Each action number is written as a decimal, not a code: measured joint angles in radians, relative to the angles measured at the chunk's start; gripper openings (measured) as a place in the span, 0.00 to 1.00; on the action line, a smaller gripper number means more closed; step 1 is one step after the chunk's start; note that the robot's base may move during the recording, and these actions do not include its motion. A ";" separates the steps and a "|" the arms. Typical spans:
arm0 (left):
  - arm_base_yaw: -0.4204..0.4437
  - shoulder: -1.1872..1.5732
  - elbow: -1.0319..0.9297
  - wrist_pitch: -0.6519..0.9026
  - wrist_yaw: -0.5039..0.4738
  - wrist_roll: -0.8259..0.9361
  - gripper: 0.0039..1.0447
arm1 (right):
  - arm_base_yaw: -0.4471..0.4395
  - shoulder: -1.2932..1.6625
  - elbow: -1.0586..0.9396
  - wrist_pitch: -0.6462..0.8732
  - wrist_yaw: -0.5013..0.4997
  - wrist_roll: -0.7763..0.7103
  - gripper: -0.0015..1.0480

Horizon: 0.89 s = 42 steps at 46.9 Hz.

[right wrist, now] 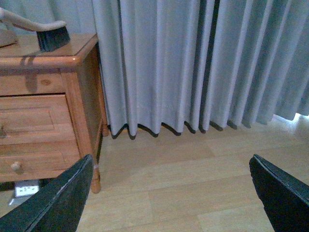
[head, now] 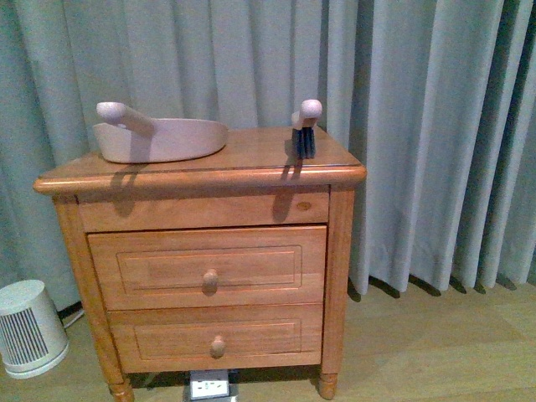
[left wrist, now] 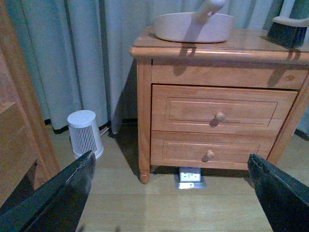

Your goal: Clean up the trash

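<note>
One pink dustpan (head: 163,139), one dark-bristled brush (head: 305,132), atop wooden nightstand (head: 209,209)

1. Front view: the white slatted appliance (head: 29,327), at 8 o'clock from the nightstand (head: 193,209), is cut by the left edge.
2. The white socket block (head: 209,388) at 6 o'clock under the nightstand is cut by the bottom edge; its markings are too small to read.
3. Left wrist view: the dustpan (left wrist: 193,29) handle runs off the top edge and the brush off the right edge.
4. Right wrist view: the nightstand and the brush handle are cut by the left edge.
</note>
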 joint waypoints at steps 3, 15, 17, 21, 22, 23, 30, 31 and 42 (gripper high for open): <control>0.000 0.000 0.000 0.000 0.000 0.000 0.93 | 0.000 0.000 0.000 0.000 0.000 0.000 0.93; 0.000 0.000 0.000 0.000 0.000 0.000 0.93 | 0.000 0.000 0.000 0.000 0.000 0.000 0.93; 0.000 0.000 0.000 0.000 0.000 0.000 0.93 | 0.000 0.000 0.000 0.000 0.000 0.000 0.93; 0.000 0.000 0.000 0.000 0.000 0.000 0.93 | 0.000 0.000 0.000 0.000 0.000 0.000 0.93; 0.000 0.000 0.000 0.000 0.000 0.000 0.93 | 0.000 0.000 0.000 0.000 0.000 0.000 0.93; 0.000 0.000 0.000 0.000 0.000 0.000 0.93 | 0.000 0.000 0.000 0.000 0.000 0.000 0.93; 0.000 0.000 0.000 0.000 0.000 0.000 0.93 | 0.000 0.000 0.000 0.000 0.000 0.000 0.93; 0.000 0.000 0.000 0.000 0.000 0.000 0.93 | 0.000 0.000 0.000 0.000 0.000 0.000 0.93; 0.000 0.000 0.000 0.000 0.000 0.000 0.93 | 0.000 0.000 0.000 0.000 0.000 0.000 0.93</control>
